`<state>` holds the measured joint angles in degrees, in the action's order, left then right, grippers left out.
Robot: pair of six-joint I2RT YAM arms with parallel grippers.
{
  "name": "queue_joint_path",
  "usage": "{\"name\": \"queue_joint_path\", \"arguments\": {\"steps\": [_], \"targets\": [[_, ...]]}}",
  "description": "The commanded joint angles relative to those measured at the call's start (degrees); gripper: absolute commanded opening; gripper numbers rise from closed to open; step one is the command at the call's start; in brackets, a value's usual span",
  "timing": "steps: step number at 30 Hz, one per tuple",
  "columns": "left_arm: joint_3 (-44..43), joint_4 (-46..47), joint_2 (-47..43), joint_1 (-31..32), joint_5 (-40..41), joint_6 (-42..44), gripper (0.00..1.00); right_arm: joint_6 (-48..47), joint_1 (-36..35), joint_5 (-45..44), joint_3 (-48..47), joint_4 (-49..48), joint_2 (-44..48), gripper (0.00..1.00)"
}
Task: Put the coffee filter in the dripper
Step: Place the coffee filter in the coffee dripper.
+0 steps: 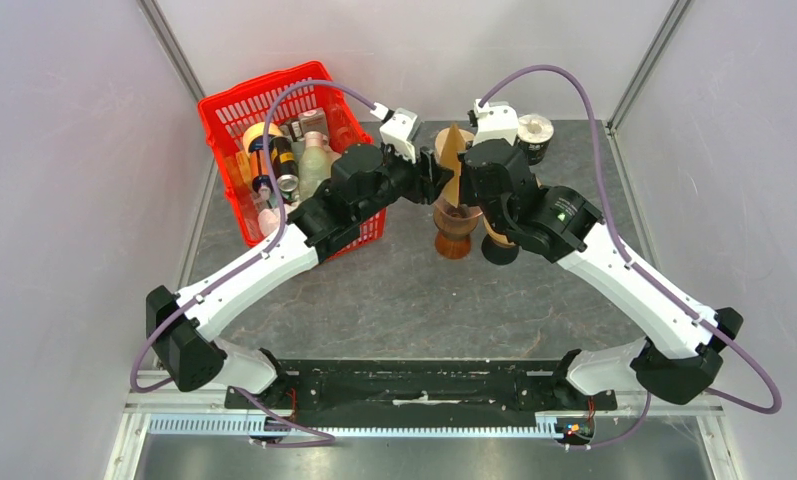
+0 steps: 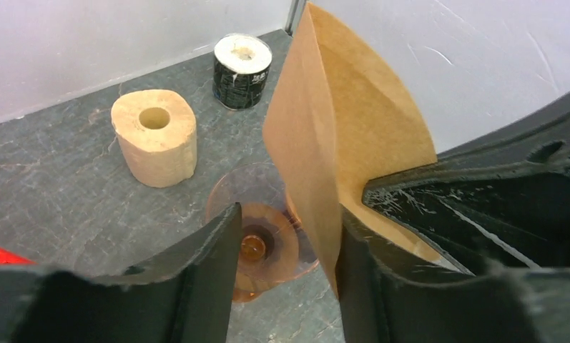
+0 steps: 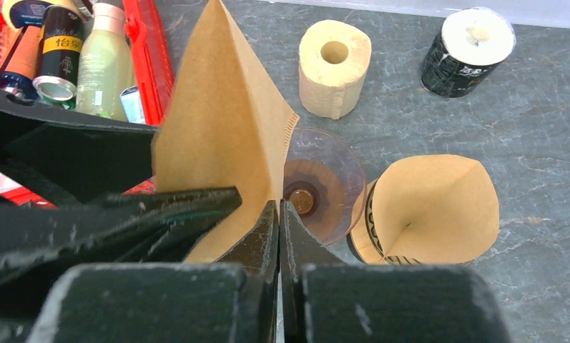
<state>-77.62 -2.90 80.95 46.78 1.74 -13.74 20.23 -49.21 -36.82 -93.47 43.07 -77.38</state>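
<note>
Right tool point(image 3: 278, 212) clamps the filter point(image 3: 217, 121) over the dripper point(image 3: 333, 179); left tool point(image 2: 289, 218), jaws apart astride it, could crumple it if shut.

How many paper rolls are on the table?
2: a tan roll just beyond the dripper, and a black-wrapped roll to its right. More may be hidden.

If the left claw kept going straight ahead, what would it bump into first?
Probably the brown coffee filter, which stands between the fingers of the left gripper. Just beyond it sits the right gripper, though depth is hard to judge here.
</note>
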Motion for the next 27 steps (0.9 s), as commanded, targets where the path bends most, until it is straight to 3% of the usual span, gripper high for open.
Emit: {"name": "queue_joint_path", "arguments": {"steps": [1, 8, 12, 20, 27], "targets": [[0.11, 2.71, 0.16, 0.73, 4.23, 0.26, 0.48, -1.66, 0.34, 1.83, 0.95, -3.35, 2.26, 0.0], [1.53, 5.16, 0.61, 4.04, 19.88, -0.46, 0.2, -0.06, 1.58, 0.68, 2.6, -2.23, 2.17, 0.0], [1.6, 4.14, 0.89, 5.27, 28.73, -1.79, 0.09, 3.03, 1.84, -2.44, 5.02, -1.47, 3.0, 0.0], [-0.37, 0.55, 3.45, 8.36, 39.83, 0.52, 0.02, 8.32, 1.84, -3.43, 7.95, 2.18, 5.46, 0.0], [-1.59, -2.7, 3.9, 9.26, 37.55, 1.19, 0.02, 8.43, 1.86, -0.99, 7.89, 4.33, 5.52, 0.0]]}}
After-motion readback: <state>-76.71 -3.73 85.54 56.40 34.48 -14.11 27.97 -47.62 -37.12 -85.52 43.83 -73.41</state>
